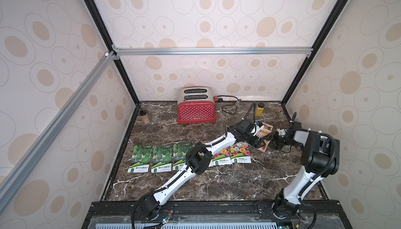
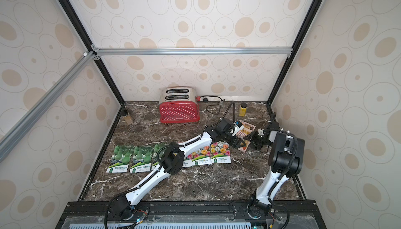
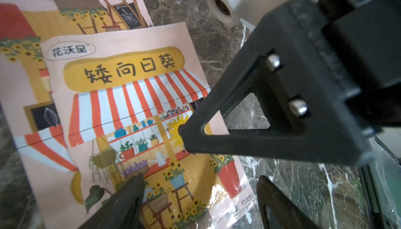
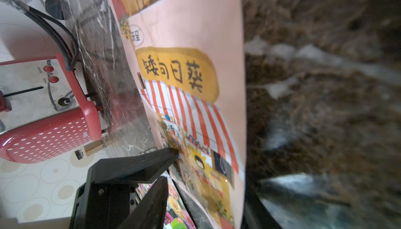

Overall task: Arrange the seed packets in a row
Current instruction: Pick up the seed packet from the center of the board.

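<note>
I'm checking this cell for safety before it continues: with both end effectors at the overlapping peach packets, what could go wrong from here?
1. The upper peach shop-print paper packet overlaps the lower peach packet, so pulling one may drag both.
2. The left end effector, open, and the right end effector crowd the same packet; they could collide.
3. The left arm spans the flat flower-print packets; lowering could disturb that row.

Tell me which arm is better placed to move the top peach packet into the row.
Right, probably. The right gripper has a fingertip on the top peach packet, near the row's open end beside the flower packets; the left arm stretches across the row.
</note>
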